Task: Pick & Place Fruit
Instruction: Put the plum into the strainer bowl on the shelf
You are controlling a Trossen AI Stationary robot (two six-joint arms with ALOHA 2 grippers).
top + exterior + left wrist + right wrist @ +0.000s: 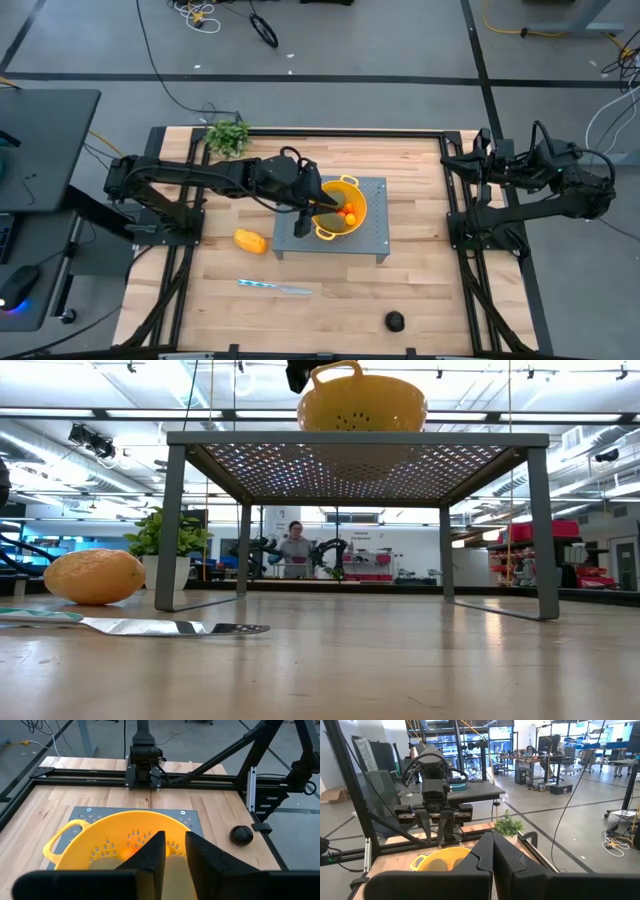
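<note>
The fruit is spread over several places. A few tiny orange-red balls (348,213) lie inside the yellow colander (358,196), which stands on a grey perforated metal stand (375,240) near the middle of the wooden table (420,290). In the left wrist view a pale brownish-green oval (175,875) shows low in the colander, just beyond the fingers, and an orange spot (128,852) lies on the holed bottom behind it. The larger yellow-orange oblong fruit (250,241) rests on the table just beside the stand, on the left arm's side. The small blackish round fruit (395,321) lies alone near the front edge of the table, well apart from the stand.

The left gripper (312,212) hangs over the colander's rim on the left arm's side. Its two dark fingers (152,855) stand a little apart with a narrow gap between them, and the pictures do not show whether they hold anything.

A thin silvery knife (275,288) lies flat on the table in front of the stand. A leafy green bunch (229,135) stands at the far edge of the table.

The right gripper (493,851) waits at the right side of the table, its fingers pressed together and empty.
</note>
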